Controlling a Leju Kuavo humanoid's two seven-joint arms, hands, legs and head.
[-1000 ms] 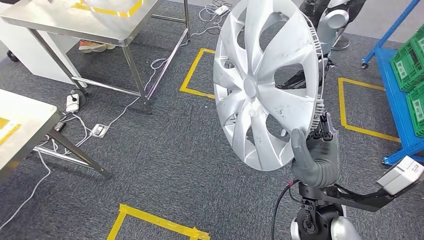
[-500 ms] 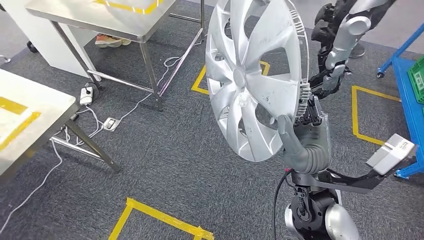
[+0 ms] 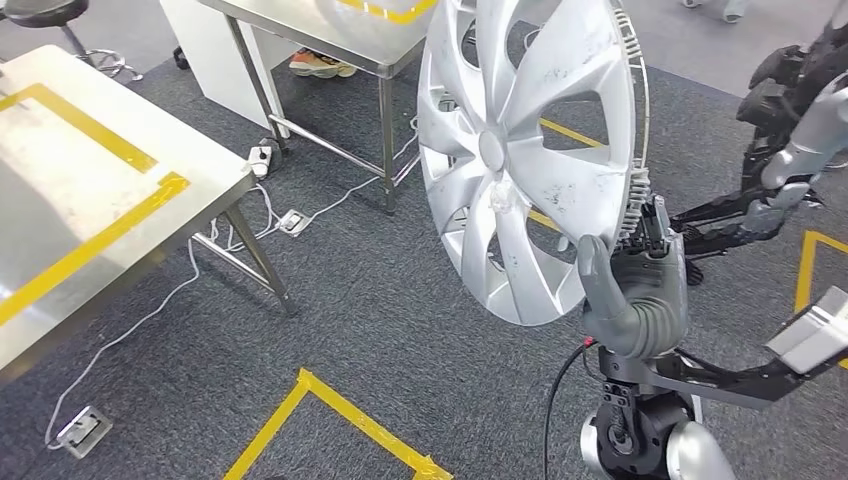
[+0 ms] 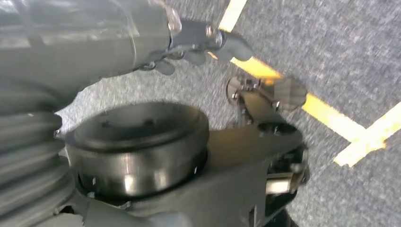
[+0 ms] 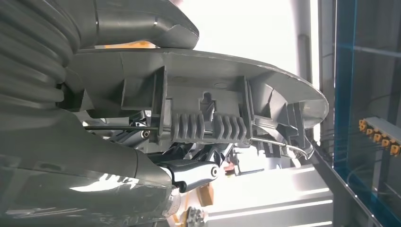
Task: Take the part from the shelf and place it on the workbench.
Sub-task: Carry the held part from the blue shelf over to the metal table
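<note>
Grey carpet (image 3: 380,330) covers the floor, marked with yellow tape (image 3: 340,415) in angled outlines. Near the head view's left edge stands a steel tabletop (image 3: 110,210) with yellow tape lines on it, and a second steel table (image 3: 330,35) sits farther back, with a white cabinet and a pair of shoes (image 3: 322,66) under it. White cables (image 3: 300,215) and power strips trail across the carpet between the table legs.

Held up in the air, well clear of both tables, is the part: a silver hubcap (image 3: 525,150) standing nearly upright on edge, its spoked face turned toward the tabletop side. The right hand (image 3: 635,295) grips its lower rim, grey thumb pressed on the front face and darker fingers (image 3: 650,235) behind the clip-lined edge (the right wrist view shows the ribbed back of the rim (image 5: 208,104) resting against the hand (image 5: 85,156)).

Another robot's silver and black arm (image 3: 790,150) reaches in at the far right.

The left hand (image 4: 189,42) hangs over carpet and a tape line (image 4: 326,109); the picture is blurred, but its fingers (image 4: 231,45) seem open and stretched out with nothing in them, though I cannot tell for sure.
</note>
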